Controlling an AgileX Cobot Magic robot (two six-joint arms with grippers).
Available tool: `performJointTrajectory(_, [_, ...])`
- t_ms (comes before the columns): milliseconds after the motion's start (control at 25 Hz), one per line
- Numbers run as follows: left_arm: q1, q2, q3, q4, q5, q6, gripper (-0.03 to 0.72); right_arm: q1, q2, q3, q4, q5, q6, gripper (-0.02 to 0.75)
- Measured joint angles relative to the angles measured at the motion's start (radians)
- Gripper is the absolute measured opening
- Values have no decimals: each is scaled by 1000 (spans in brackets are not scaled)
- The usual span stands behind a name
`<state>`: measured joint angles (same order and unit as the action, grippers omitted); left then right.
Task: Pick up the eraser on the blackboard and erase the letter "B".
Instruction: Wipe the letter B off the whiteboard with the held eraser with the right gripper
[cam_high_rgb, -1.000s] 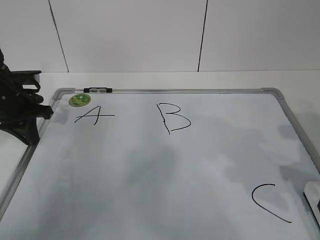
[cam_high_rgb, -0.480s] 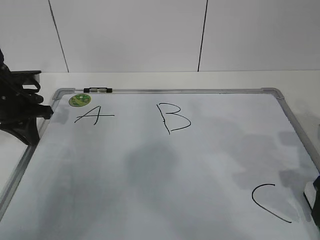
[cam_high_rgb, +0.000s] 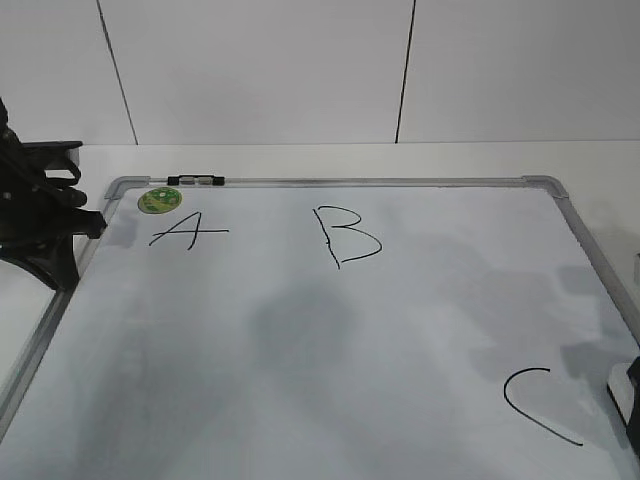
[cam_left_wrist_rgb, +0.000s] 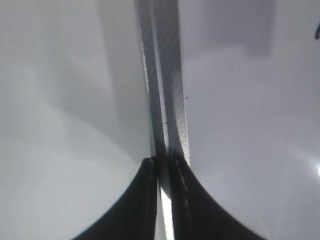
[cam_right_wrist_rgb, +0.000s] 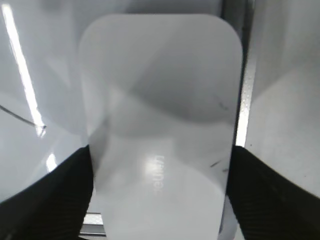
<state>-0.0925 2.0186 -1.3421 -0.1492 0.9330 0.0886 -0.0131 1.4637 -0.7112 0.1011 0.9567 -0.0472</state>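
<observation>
Closing on the eraser (cam_right_wrist_rgb: 160, 130) is where you are most likely to lose it: your right gripper (cam_right_wrist_rgb: 160, 195) sits spread wide with one dark finger on each long side of the block, and from the wrist view it looks apart from both flanks or barely near them, holding nothing yet as far as I can judge. That shell is smooth, glossy white plastic with rounded corners, so if you squeeze off-centre it could twist or squirt out, and I'd guess a high pinch would tip it on its thin base. It lies at the board's (cam_high_rgb: 300, 360) right edge, just beside the grey frame (cam_right_wrist_rgb: 245, 115); a finger could catch that ridged metal strip as you close. In the exterior view you see only a sliver of the eraser (cam_high_rgb: 622, 385) at the lower right, near the C (cam_high_rgb: 540, 405), with the B (cam_high_rgb: 345, 237) well apart toward the top middle. Carrying the block across, a low pass could smear the C. The board is slick and reflective, so a tilted eraser may skate and leave parts of those thin angular strokes. Your left gripper (cam_left_wrist_rgb: 162, 170) has its black fingers pressed nearly together, empty, over the left frame rail; it looks out of your path.
</observation>
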Motion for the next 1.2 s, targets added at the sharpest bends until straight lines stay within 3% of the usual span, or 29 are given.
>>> performJointTrajectory(400, [0,0,0,0,0,0,28,0,0,0,-4,8,-4,560])
performJointTrajectory(960, [0,0,0,0,0,0,28,0,2,-7,-4,14,-4,557])
performJointTrajectory(1200, [0,0,0,0,0,0,28,0,4,-82,-4,85,-4,556])
